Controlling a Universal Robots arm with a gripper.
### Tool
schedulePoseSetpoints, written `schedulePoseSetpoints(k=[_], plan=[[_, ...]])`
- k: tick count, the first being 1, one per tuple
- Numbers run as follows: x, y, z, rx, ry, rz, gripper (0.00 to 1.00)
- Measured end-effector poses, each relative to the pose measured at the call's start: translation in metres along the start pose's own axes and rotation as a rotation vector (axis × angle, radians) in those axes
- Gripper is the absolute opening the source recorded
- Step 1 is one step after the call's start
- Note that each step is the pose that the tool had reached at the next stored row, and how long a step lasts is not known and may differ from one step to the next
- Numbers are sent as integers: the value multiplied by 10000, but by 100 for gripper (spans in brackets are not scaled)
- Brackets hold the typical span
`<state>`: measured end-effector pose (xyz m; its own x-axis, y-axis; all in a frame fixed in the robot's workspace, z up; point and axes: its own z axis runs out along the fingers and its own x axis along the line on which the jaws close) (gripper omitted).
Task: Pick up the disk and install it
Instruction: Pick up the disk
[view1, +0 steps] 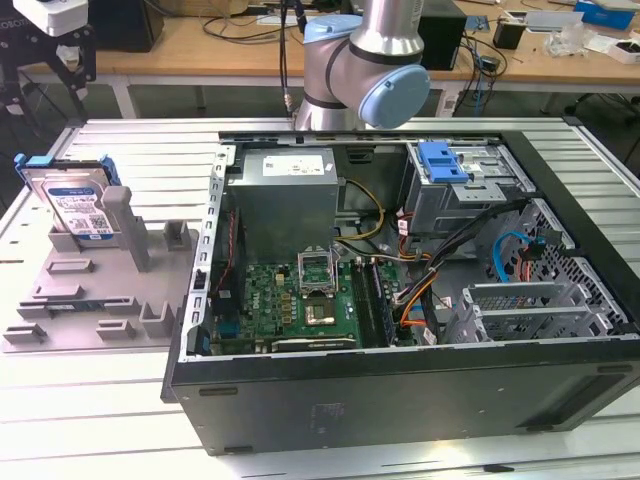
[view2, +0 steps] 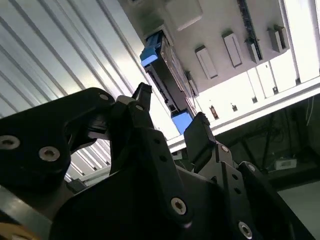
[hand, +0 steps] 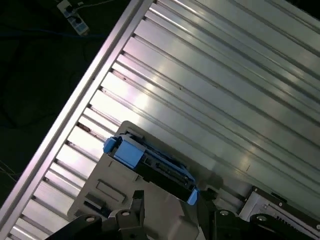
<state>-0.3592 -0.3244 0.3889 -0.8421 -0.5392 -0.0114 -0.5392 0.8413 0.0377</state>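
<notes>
Second wrist view | pickup approach | gripper (view2: 171, 111) spread, empty, aimed at disk (view2: 162, 75) on holder's (view2: 220, 20) corner | guessing jaws need squaring first

One disk (view1: 78, 205), one grey fixture plate (view1: 70, 320), one open computer case (view1: 400, 390), one grey power-supply box (view1: 285, 205), one blue bracket (view1: 443, 162), one robot arm (view1: 365, 60), one gripper (view2: 171, 106).

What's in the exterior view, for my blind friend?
A flat silver hard drive with a blue frame leans in a grey plastic holder, to the exterior view's left of an open black computer case. A silver-and-blue robot arm rises behind.
</notes>
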Motion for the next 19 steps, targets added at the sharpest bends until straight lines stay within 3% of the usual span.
schedulePoseSetpoints(k=[9, 19], plan=[[-1, 4, 9, -9, 83, -1937, 54], [33, 96, 25, 0, 137, -2930, 54]])
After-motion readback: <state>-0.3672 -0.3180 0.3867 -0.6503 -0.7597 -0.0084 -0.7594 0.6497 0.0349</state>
